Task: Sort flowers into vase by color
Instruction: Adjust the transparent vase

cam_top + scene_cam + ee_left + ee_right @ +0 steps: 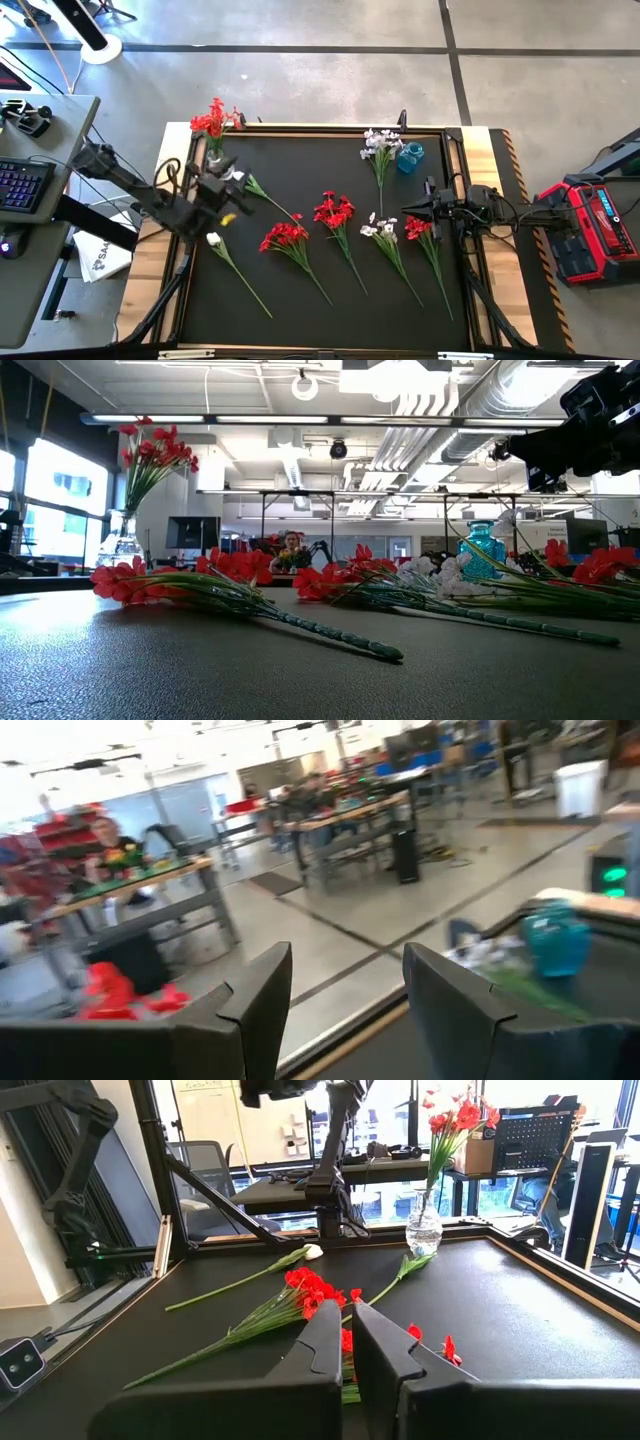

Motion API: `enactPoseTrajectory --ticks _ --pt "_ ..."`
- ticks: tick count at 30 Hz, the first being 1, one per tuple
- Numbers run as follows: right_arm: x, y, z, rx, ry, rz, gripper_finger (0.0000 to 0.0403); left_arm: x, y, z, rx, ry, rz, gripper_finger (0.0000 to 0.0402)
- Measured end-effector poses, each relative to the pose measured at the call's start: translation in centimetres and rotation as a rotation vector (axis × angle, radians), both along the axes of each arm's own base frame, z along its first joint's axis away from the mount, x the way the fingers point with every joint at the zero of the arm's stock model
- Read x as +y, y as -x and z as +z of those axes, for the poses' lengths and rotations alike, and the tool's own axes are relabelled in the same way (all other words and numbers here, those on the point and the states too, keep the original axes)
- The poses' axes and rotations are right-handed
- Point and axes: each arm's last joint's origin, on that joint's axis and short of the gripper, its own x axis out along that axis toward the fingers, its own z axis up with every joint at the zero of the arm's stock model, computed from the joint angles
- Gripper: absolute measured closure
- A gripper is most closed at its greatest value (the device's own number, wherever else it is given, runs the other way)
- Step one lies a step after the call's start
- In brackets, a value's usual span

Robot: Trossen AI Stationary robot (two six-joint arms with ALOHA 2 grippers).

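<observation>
Red sprays stand in a clear vase (213,128) at the mat's far left corner. An empty blue vase (409,157) stands at the far right. Loose on the mat lie three red sprays (285,236) (333,211) (418,228), two white sprays (380,228) and two white-bud stems (214,240) (262,192). My left gripper (226,198) (345,960) is open and empty, raised over the mat's left side near the bud stems. My right gripper (405,210) (350,1315) is shut and empty, raised above the rightmost red spray (415,1332).
A wooden frame (455,165) edges the black mat. A red toolbox-like case (590,225) sits beyond the table's right end, and a desk with a keyboard (20,185) is to the left. Bare mat lies along the near edge (330,320).
</observation>
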Motion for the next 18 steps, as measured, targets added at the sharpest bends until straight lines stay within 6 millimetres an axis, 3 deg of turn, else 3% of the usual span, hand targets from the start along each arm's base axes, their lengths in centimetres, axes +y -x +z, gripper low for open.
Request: enactPoseTrajectory --ticks 8,10,14,18 --pt "0.0 0.0 0.0 0.000 0.000 0.000 0.0402 -2.5 -0.8 -0.9 -0.074 0.051 -0.100 0.0220" --pt "0.0 0.0 0.0 0.000 0.000 0.000 0.0402 -2.6 -1.1 -1.5 -0.089 0.084 -0.203 0.0220" --pt "0.0 0.0 0.0 0.000 0.000 0.000 0.0402 -1.3 -2.2 -3.8 -0.042 0.329 -0.480 0.0220" --pt "0.0 0.0 0.0 0.000 0.000 0.000 0.0402 1.3 -2.3 -6.9 0.099 0.555 -0.353 0.0220"
